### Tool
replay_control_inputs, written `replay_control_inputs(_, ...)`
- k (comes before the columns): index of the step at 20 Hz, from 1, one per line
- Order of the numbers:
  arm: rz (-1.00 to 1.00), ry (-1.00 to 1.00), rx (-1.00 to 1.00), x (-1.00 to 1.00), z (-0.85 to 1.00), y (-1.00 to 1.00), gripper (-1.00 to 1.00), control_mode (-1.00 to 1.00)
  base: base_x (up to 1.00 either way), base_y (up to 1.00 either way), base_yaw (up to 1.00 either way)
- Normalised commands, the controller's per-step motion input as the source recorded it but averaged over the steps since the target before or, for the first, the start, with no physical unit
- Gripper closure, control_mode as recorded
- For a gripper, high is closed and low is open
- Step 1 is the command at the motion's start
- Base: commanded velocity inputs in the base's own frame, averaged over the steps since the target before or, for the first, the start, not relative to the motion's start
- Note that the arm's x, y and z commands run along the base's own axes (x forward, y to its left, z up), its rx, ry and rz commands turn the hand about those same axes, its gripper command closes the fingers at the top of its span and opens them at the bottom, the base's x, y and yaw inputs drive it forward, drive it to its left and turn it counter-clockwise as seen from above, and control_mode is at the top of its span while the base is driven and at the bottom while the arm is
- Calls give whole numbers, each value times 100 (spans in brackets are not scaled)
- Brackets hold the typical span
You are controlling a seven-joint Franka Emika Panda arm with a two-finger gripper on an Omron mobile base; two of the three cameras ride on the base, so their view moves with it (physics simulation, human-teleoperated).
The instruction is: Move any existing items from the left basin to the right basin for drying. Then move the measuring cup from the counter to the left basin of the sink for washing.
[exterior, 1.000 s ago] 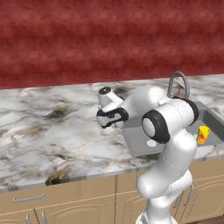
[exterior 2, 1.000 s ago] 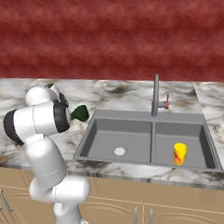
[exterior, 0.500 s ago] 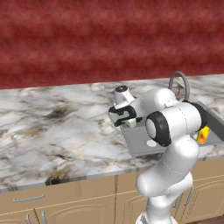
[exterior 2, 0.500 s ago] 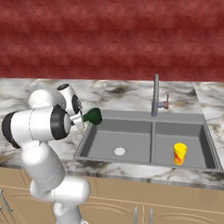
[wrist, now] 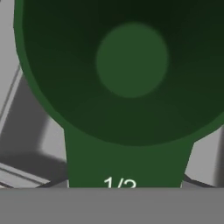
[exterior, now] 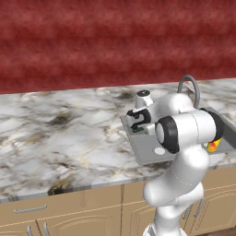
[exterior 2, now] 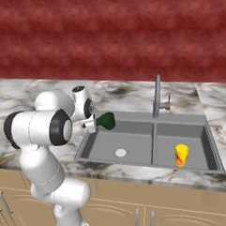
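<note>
My gripper (exterior 2: 93,123) is shut on the handle of the dark green measuring cup (exterior 2: 106,121), holding it above the far-left part of the left basin (exterior 2: 135,141). In the hand view the measuring cup (wrist: 131,65) looms close, bowl facing the camera, its handle marked "1/2", and it hides my fingertips. From the left base view the gripper (exterior: 138,124) hangs over the left basin (exterior: 146,144) with a bit of the measuring cup (exterior: 137,130) showing. The yellow cup-shaped item (exterior 2: 182,155) stands upright in the right basin (exterior 2: 197,137); the same yellow item (exterior: 213,146) peeks out beside my arm.
A curved grey faucet (exterior 2: 157,96) rises behind the divider between the basins. A pale drain disc (exterior 2: 120,152) lies on the left basin's floor. The marble counter (exterior: 69,133) stretches wide to the left of the sink, above tan cabinets (exterior 2: 176,210).
The arm has swung toward the sink, carrying the measuring cup from above the counter to over the left basin's edge. The yellow item has stayed in the right basin.
</note>
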Motion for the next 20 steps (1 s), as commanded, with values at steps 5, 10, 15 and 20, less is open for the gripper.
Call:
replay_control_inputs(5,-5,4,5,-3,-26,-36,100,-100,0,0,0)
replay_control_inputs(10,-1,5,0,0,-32,-24,100,-100,0,0,0)
replay_control_inputs(15,-3,3,1,5,-27,-25,100,-100,0,0,0)
replay_control_inputs(20,-4,1,0,7,-23,-24,100,-100,0,0,0)
